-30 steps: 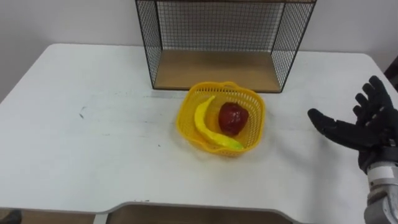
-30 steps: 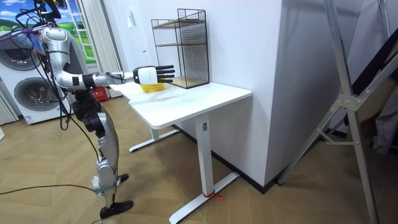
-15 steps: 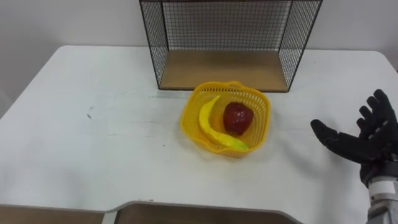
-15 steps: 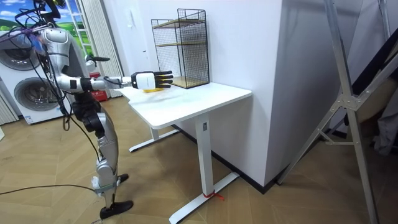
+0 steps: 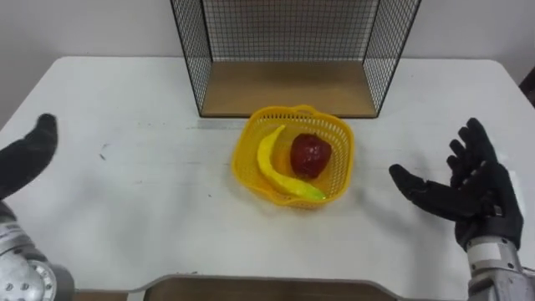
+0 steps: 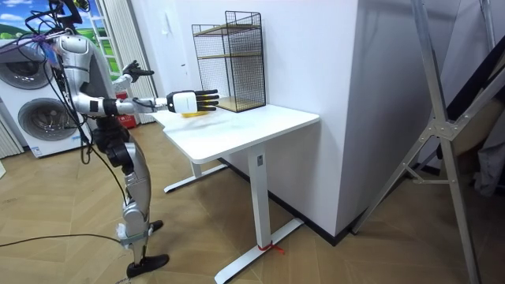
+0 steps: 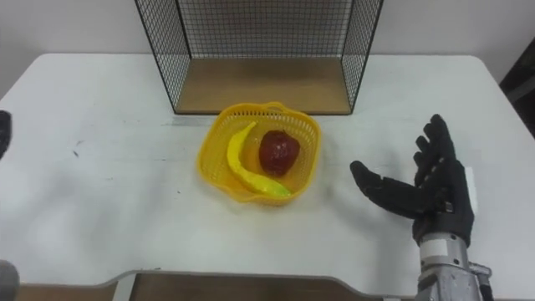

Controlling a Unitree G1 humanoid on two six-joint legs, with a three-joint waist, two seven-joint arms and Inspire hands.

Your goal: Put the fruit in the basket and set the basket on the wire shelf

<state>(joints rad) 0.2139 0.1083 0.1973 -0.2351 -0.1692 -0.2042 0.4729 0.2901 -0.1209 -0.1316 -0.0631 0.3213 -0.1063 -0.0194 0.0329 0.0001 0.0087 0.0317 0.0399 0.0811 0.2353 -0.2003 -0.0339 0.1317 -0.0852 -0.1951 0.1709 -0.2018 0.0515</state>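
— Left hand (image 5: 27, 157) has come up at the near left edge of the tabletop (image 5: 150, 209) since half a second ago. The basket (image 5: 245, 165) has not stirred. What's the state of play?

— Both fruits are in. The banana (image 5: 269, 159) curves along the left side of the yellow basket and the red apple (image 5: 310, 155) sits against it on the right. The basket stands on the tabletop just in front of the wire shelf (image 5: 284, 88), whose wooden bottom board is bare. What's left, I'd say, is the lift onto the shelf.

— How would you do that well?

— Take it from both sides at once. Bring the hands in level, one to each flank, and catch the wall under the rim. The basket is light and looks springy, so a one-sided push would likely just skate it across the tabletop. Keep it flat on the way up so the apple doesn't roll. Go straight in between the mesh side walls and set it down on the board.

— And the hands?

— The right hand (image 5: 476, 188) is spread wide to the right of the basket, palm turned inward and thumb pointing at it. It is apart from the basket and holds nothing. The left hand is well off to the left, its fingers look straight, and it is empty too.
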